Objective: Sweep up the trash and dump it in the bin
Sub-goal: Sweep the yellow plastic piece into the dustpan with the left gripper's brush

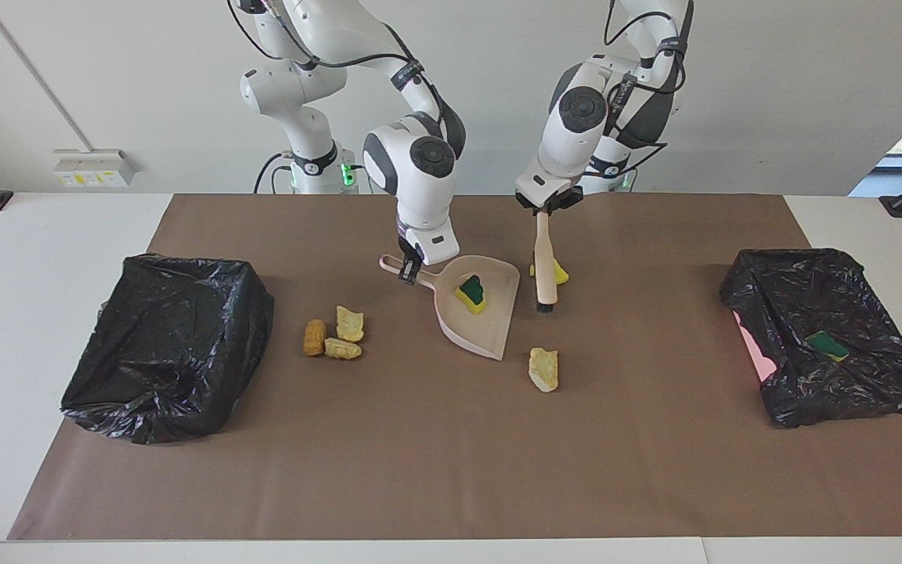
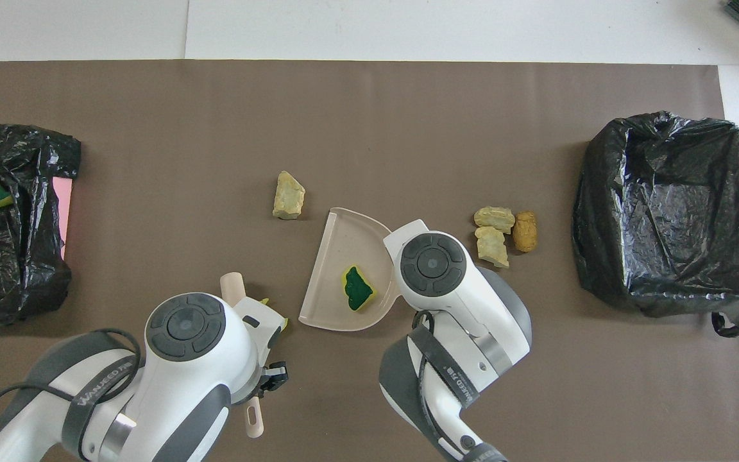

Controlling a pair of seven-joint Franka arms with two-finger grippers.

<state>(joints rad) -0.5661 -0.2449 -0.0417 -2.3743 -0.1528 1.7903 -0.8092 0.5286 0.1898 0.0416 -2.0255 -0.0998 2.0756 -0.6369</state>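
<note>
My right gripper (image 1: 409, 270) is shut on the handle of the pale pink dustpan (image 1: 476, 317), which rests on the brown mat. A yellow sponge with a green face (image 1: 471, 291) lies in the pan (image 2: 334, 256), also seen from overhead (image 2: 358, 289). My left gripper (image 1: 545, 210) is shut on the beige hand brush (image 1: 544, 262), held nearly level with the bristles down beside a yellow banana peel. One tan chunk (image 1: 543, 369) lies farther from the robots than the pan. Three tan and orange-brown chunks (image 1: 333, 334) sit toward the right arm's end.
A black-bagged bin (image 1: 165, 345) stands at the right arm's end of the mat. Another black-bagged bin (image 1: 827, 313) at the left arm's end holds a green-faced sponge (image 1: 827, 345). In the overhead view both arms cover their own grippers.
</note>
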